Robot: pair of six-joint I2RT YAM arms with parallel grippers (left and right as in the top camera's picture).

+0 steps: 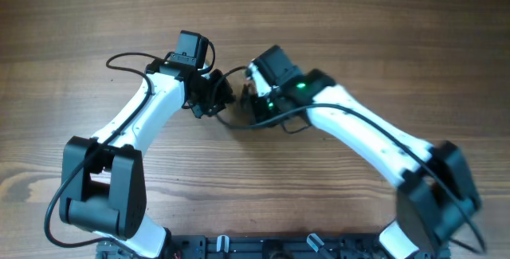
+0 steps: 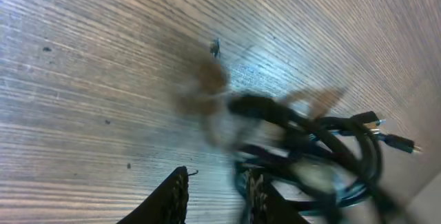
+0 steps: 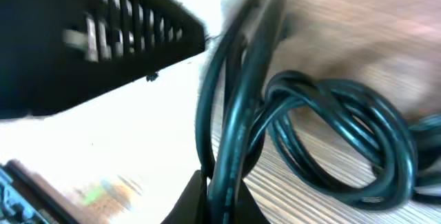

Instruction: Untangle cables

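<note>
Near the middle of the table (image 1: 358, 28), between the two wrists: cables (image 1: 236, 122), bunched into a small knot of loops. From the right wrist, cables (image 3: 324, 114) seen as thick dark coils just beyond the fingertips and toward the right edge of the view, one strand climbing steeply from the tips to the top. Pressed together on that strand, pinching it at the very bottom of the view: right gripper (image 3: 220, 200). Partly spread: left gripper (image 2: 215, 198), bare wood showing between its fingers (image 2: 178, 195), nothing visibly clamped; cables (image 2: 337, 151) lying just ahead and off toward the right edge of that view, touching or nearly touching one finger, too blurred to tell which. Small silvery plug ends (image 2: 393, 140) poking out at the far side of the knot, clear of both sets of jaws. From overhead, both grippers close together and facing each other across the knot, the pinched strand apparently stretching from the right one toward the left one. Nearer to the work, by this reading: the right arm, already on a cord; the left arm just beside the loops. Probably called for next: hold firm with the right, close the left on a separate loop, then draw apart along that shared line. Possible snag: cinching the knot tighter by tugging one and the same strand from both ends.
</note>
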